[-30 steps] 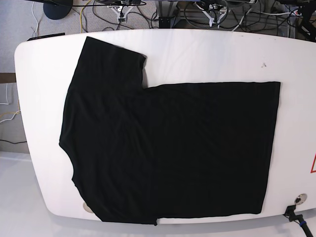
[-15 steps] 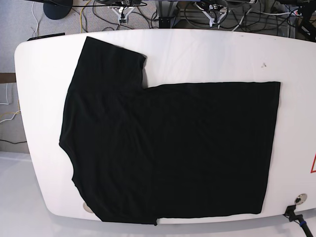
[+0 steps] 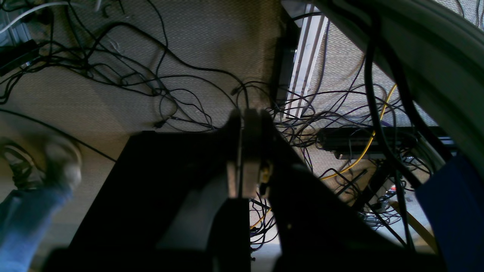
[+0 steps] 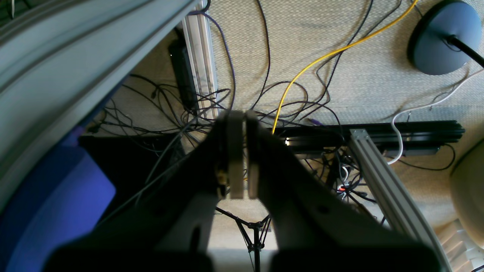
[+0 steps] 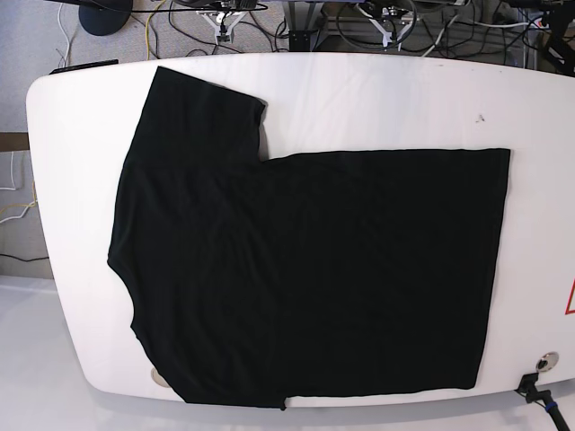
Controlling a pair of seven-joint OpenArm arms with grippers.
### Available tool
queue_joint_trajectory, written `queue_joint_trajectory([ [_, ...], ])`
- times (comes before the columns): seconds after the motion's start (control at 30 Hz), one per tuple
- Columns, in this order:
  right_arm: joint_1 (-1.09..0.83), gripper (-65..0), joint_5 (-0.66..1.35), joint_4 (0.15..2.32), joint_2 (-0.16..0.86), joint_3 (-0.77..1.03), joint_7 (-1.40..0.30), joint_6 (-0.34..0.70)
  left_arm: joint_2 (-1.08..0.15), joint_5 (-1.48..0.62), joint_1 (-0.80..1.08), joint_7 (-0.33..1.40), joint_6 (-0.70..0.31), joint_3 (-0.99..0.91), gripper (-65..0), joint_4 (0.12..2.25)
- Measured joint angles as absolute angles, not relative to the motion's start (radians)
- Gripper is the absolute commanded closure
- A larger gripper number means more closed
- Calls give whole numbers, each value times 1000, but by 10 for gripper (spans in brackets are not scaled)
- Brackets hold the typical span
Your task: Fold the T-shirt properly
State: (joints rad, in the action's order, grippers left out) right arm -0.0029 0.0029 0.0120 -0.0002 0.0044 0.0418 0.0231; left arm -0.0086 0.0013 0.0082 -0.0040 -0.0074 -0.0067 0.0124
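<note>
- One white worktop (image 5: 377,99) with rounded corners fills the base view; it carries a single garment, and there is no container on it.
- One black T-shirt (image 5: 314,269) lies flat on the worktop, covering most of its middle and reaching down to the near edge. Its straight hem runs parallel to the worktop's right edge, a little in from it, and one sleeve (image 5: 202,108) points toward the far left corner. The second sleeve cannot be made out. No print shows on the upturned face.
- One small round fitting (image 5: 545,363) sits at the worktop's near right corner, and one small dark speck (image 5: 480,116) marks the surface toward the far right corner.
- Two claws, both off the worktop and hanging over a carpeted floor (image 4: 340,75) strewn with cables:
- The left claw (image 3: 247,151) has its fingers pressed flat together, with nothing between them.
- The right claw (image 4: 239,151) has its fingers drawn in with only a thin slit left, gripping nothing.
- One yellow cable (image 4: 321,56) crosses the floor among the many black ones, beside one round dark stand base (image 4: 440,36).
</note>
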Motion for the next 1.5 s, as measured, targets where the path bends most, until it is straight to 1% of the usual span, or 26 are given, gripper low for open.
queue_joint_trajectory([
  [0.97,-3,-4,3,12,-3,6,44,27,-15,5,14,6,-1,-7,-7,19],
  [1.07,-1,-4,3,12,-3,2,45,27,-14,7,14,-9,1,-9,0,10],
  [1.1,-1,-4,3,5,-3,2,64,34,-14,7,12,-8,1,-9,0,9],
  [1.4,-3,-6,3,4,-2,1,56,34,-14,14,14,2,4,-6,0,4],
  [1.5,-4,-5,3,4,-2,1,56,49,-14,14,14,2,4,-6,0,2],
])
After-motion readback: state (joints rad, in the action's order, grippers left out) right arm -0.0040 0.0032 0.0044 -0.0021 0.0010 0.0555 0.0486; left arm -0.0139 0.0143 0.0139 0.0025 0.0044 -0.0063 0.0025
